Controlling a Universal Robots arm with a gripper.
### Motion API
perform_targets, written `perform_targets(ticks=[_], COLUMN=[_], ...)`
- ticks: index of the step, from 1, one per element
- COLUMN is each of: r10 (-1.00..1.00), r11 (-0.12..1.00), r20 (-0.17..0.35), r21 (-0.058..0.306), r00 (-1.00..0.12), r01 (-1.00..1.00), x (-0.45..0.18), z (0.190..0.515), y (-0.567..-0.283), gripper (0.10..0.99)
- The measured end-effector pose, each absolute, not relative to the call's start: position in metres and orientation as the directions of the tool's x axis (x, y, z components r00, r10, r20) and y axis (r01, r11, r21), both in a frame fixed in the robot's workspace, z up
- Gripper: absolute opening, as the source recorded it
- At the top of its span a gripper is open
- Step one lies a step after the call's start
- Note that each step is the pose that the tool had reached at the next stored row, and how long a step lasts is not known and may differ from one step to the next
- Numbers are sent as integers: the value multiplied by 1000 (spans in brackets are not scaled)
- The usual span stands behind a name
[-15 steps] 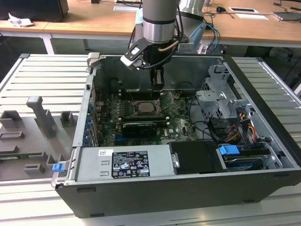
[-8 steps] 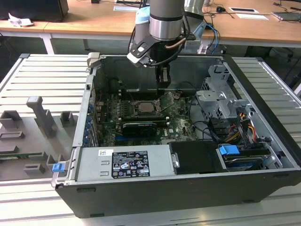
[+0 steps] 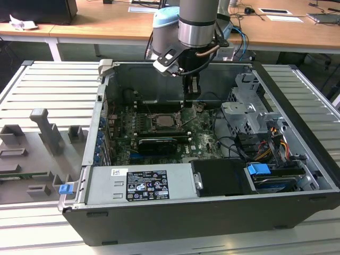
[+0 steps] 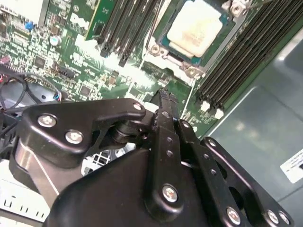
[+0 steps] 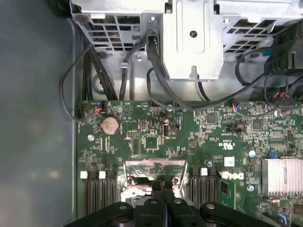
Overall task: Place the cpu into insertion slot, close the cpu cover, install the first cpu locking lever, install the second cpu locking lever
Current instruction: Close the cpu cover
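Observation:
The cpu point(image 4: 196, 26) lies flat in the insertion slot point(image 3: 164, 121), its pale beige face up and ringed by silvery metal. I cannot tell whether that flat metal surround is the cpu cover. A thin lever wire point(image 4: 152, 29) runs along one side of the socket. My gripper point(image 3: 189, 106) hangs a little above the green board, just behind the slot and toward the exterior view's right. Its black fingers point(image 4: 163, 101) are pressed together with nothing between them. In the first wrist view the fingertips point(image 5: 163, 203) sit right by a shiny metal edge of the socket point(image 5: 154, 171).
Long black memory slots point(image 4: 236, 56) flank the socket on both sides. A grey drive cage point(image 3: 247, 111) with dark cables point(image 5: 156, 71) stands at the exterior view's right. The power supply point(image 3: 141, 183) fills the front. Case walls point(image 3: 101, 117) enclose the board.

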State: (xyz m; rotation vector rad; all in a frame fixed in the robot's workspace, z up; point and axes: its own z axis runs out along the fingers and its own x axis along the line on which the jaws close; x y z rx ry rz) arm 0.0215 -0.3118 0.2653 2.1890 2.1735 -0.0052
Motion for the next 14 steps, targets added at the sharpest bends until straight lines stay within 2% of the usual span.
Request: perform_targets(ticks=[14], r10=[999], r11=[-6], r20=[-42], r21=[38], r00=[8], r01=[999], x=[34], z=[265], y=[-312], gripper=[106])
